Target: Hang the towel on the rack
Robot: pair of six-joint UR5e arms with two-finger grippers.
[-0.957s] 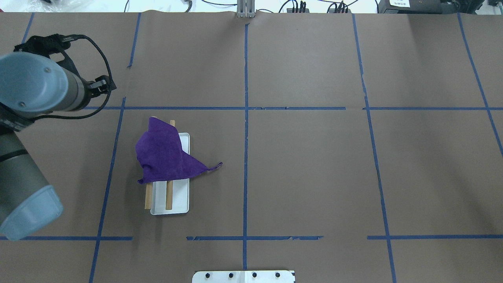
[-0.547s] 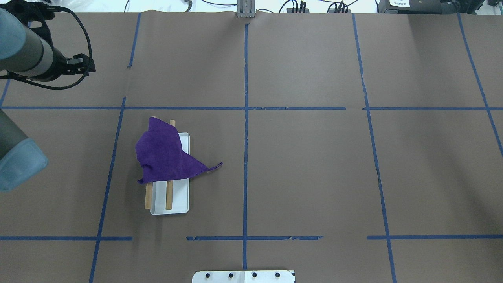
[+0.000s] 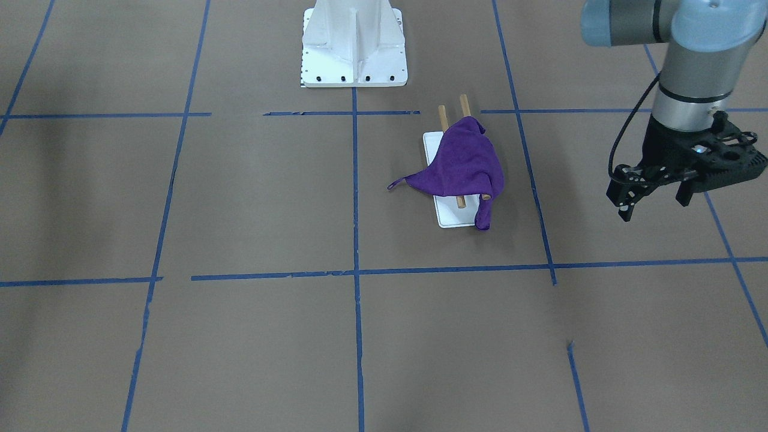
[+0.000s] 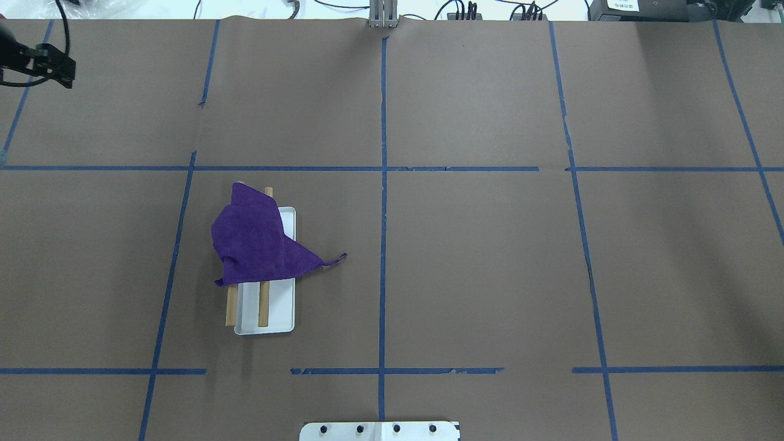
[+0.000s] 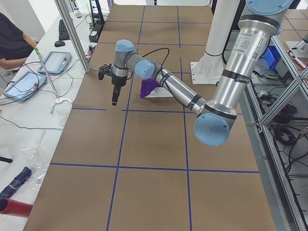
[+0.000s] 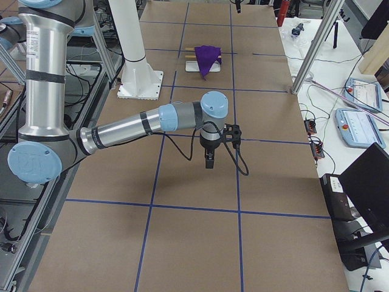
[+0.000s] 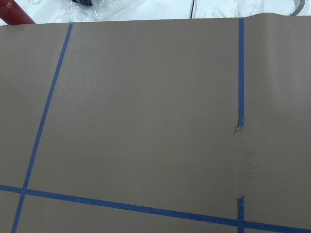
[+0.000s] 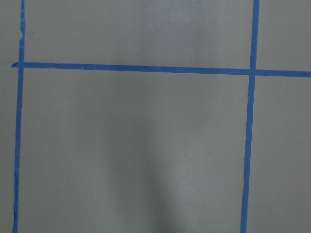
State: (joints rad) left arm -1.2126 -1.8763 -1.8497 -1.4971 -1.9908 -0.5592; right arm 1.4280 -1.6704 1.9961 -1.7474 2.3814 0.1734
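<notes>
A purple towel lies draped over the two wooden rods of the small rack, whose white base shows beneath it. One towel corner trails onto the table to the right. In the front-facing view the towel covers most of the rods, with one end hanging off the rack. My left gripper is open and empty, raised well off to the side of the rack. In the overhead view it is at the far left edge. My right gripper shows only in the right side view, far from the rack; it is empty, but I cannot tell whether it is open or closed.
The large white bolted pedestal stands at the robot's base, behind the rack. Blue tape lines grid the brown table cover. Aluminium frame posts and an operators' bench with tablets lie beyond the far edge.
My left arm has drawn back from beside the rack toward the far left corner and mostly left the overhead view. The towel and rack have not moved.
</notes>
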